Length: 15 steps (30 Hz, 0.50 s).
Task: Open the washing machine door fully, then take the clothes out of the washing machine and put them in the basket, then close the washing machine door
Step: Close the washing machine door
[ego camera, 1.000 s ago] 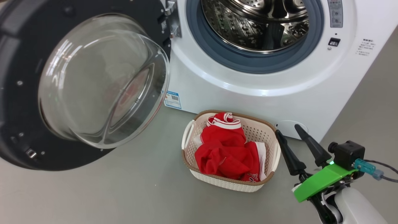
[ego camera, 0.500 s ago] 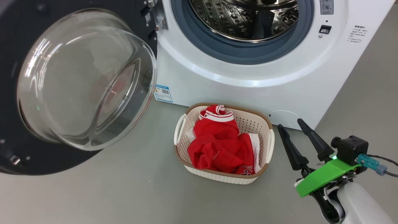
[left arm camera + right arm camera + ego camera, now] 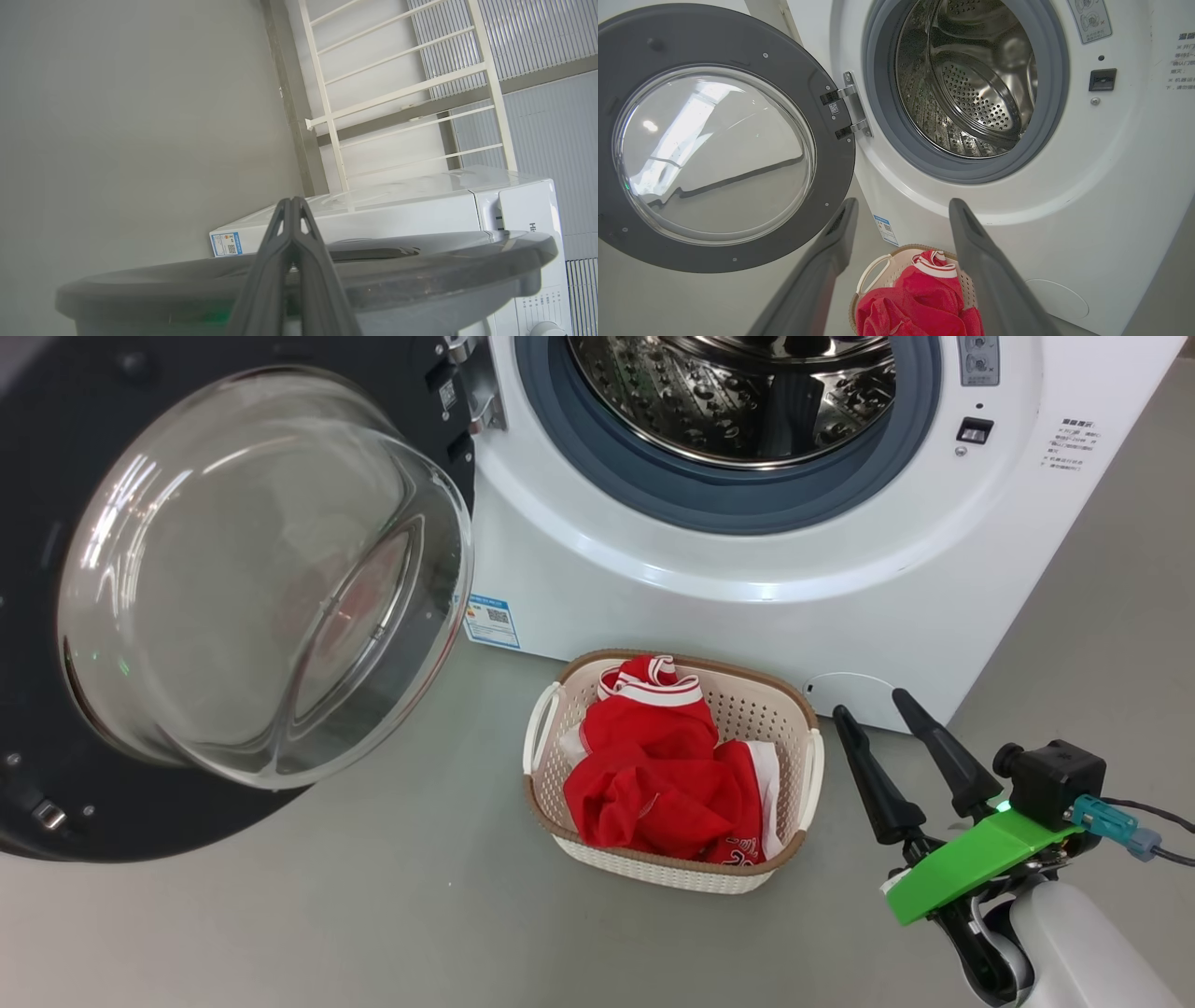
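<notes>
- Washer [image 3: 700, 607]: the drum [image 3: 738, 401] looks empty as far as it can be seen, so I judge the unloading done.
- Door [image 3: 252, 579]: swung wide to the left on its hinge [image 3: 852, 112]. Opening is done, and closing it is the one step left.
- Basket [image 3: 653, 875]: on the floor [image 3: 373, 915] just in front of the washer, below the drum mouth.
- Clothes [image 3: 663, 775]: a red heap inside the basket, with nothing spilled onto the floor.
- Right jaws: wide open and empty, with the fingers [image 3: 873, 789] just beside the basket's right side and apart from it.
- Left jaws: pressed shut on nothing, with the fingers [image 3: 280, 261] over the door's outer edge. I can't tell whether they touch it.
- Since a second ago: the whole head view has shifted, which is a camera move. Door, basket and clothes lie as before relative to the washer, and the right jaws are just as open.
</notes>
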Available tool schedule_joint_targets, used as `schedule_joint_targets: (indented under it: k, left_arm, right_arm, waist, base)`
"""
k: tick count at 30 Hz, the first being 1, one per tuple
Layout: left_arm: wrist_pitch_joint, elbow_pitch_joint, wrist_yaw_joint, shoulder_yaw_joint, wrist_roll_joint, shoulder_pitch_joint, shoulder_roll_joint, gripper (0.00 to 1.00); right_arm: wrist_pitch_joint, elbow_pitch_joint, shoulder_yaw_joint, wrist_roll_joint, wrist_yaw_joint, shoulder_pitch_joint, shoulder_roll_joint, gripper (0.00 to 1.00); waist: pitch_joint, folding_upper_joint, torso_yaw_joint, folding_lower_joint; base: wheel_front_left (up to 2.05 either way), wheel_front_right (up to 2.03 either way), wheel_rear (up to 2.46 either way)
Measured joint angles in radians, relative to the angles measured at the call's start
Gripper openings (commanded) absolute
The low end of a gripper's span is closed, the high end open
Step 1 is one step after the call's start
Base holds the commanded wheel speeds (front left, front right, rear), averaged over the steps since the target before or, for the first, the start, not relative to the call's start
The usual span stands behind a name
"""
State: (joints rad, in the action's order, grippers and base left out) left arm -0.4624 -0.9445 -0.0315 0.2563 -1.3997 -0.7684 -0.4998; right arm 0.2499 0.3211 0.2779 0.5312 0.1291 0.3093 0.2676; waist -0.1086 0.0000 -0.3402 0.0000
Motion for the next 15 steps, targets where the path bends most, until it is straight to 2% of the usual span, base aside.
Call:
schedule_joint_targets:
  k: [15]
  left_arm:
    - [-0.140,0.066,0.001,-0.031,-0.016,0.012,-0.003,0.00]
  right_arm:
    - [0.000,0.002,-0.002,0.000,0.000,-0.002,-0.011,1.00]
  waist:
    - [0.022,0.0000,0.004,0.0000]
  base:
    - [0.00,0.00,0.00]
